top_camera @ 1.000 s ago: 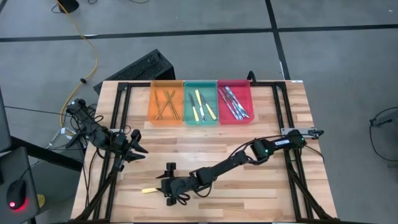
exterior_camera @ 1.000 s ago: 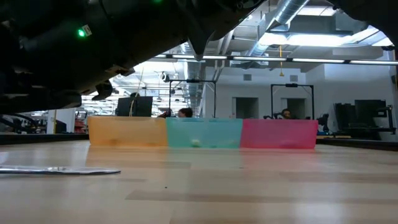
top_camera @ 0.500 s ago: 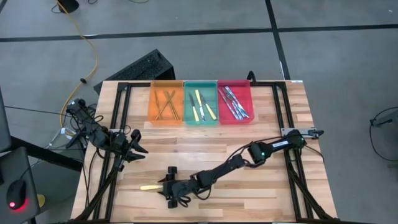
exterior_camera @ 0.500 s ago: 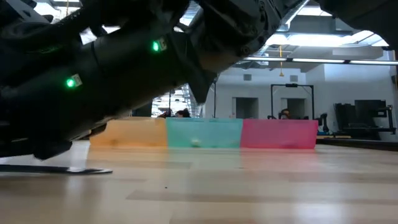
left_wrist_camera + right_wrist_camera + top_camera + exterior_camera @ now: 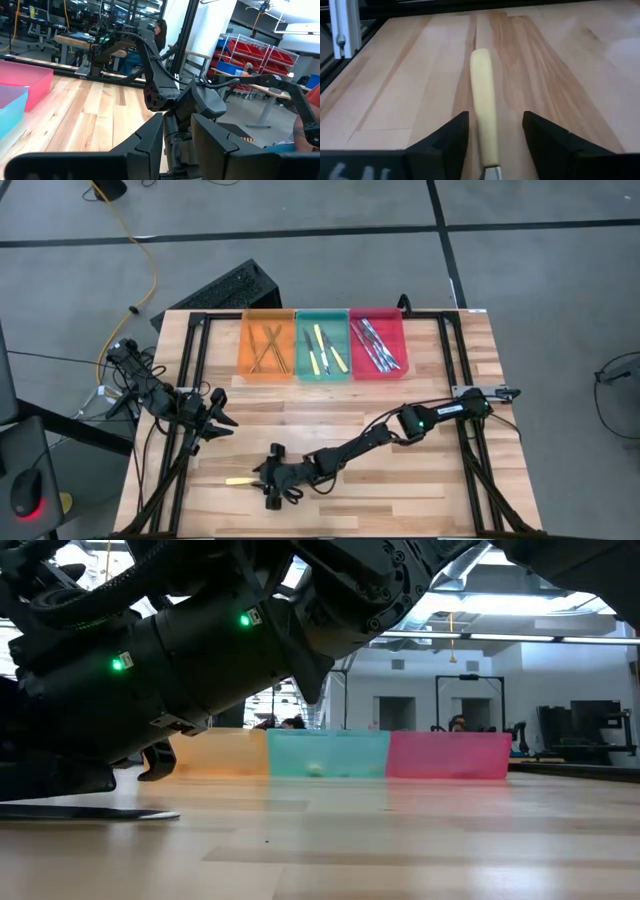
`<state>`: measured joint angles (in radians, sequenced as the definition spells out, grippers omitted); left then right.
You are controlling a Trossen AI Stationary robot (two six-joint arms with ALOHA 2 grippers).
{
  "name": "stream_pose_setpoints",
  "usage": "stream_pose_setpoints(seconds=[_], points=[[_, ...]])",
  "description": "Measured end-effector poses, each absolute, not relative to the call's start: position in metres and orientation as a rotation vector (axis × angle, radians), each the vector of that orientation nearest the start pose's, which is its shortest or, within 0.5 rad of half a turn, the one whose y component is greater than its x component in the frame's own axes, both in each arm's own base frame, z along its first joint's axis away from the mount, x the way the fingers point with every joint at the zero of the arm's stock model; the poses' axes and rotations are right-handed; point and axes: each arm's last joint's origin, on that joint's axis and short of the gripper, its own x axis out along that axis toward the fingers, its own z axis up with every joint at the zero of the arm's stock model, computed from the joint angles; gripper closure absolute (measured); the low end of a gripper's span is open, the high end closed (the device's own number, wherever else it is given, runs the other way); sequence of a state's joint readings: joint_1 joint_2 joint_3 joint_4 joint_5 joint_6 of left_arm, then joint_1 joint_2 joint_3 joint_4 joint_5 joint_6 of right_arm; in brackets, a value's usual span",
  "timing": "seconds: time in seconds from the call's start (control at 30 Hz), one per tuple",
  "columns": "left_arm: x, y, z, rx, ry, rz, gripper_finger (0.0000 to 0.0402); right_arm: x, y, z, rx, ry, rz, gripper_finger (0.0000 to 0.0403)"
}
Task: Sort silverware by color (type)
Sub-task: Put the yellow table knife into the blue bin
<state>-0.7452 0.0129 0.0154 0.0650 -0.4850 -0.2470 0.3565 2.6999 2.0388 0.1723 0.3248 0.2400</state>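
One pale yellow-handled utensil (image 5: pixel 240 480) lies flat on the wood near the table's near-left corner, also seen low on the left in the low view (image 5: pixel 90 812). My right gripper (image 5: pixel 268 477) has reached across to it and is open. In the right wrist view, its fingers (image 5: pixel 445 137) stand on either side of the yellow handle (image 5: pixel 482 90) with a gap on each side. My left gripper (image 5: pixel 222 412) waits open above the table's left side. The other silverware lies in the trays at the far edge.
Three trays stand side by side at the far edge. The orange tray (image 5: pixel 244 345) holds bronze pieces, the green tray (image 5: pixel 300 350) holds yellow-handled pieces and the red tray (image 5: pixel 400 340) holds silver pieces. Black frame rails (image 5: pixel 190 370) run along the table's left and right sides.
My right gripper has come down toward the table at the yellow-handled utensil and moved slightly toward the table's left edge; its arm now fills much more of the low view. The left arm has kept still.
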Motion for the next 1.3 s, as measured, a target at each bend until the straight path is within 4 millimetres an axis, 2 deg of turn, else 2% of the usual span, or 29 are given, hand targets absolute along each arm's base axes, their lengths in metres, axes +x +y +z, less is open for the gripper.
stream_pose_setpoints(seconds=[0.4,0.5,0.77,0.97,1.3], points=[[0.078,-0.054,0.174,-0.285,-0.023,-0.266,0.0312,0.54,0.188,0.066,0.073,0.483,-0.029,0.0319],[0.078,-0.054,0.174,-0.285,-0.023,-0.266,0.0312,0.54,0.188,0.066,0.072,0.485,-0.028,0.0341],[0.078,-0.054,0.174,-0.285,-0.023,-0.266,0.0312,0.54,0.188,0.066,0.074,0.481,-0.027,0.0347],[0.078,-0.054,0.174,-0.285,-0.023,-0.266,0.0312,0.542,0.183,0.075,0.085,0.469,-0.023,0.0348],[0.078,-0.054,0.174,-0.285,-0.023,-0.265,0.0312,0.549,0.153,0.107,0.099,0.452,-0.089,0.0349]])
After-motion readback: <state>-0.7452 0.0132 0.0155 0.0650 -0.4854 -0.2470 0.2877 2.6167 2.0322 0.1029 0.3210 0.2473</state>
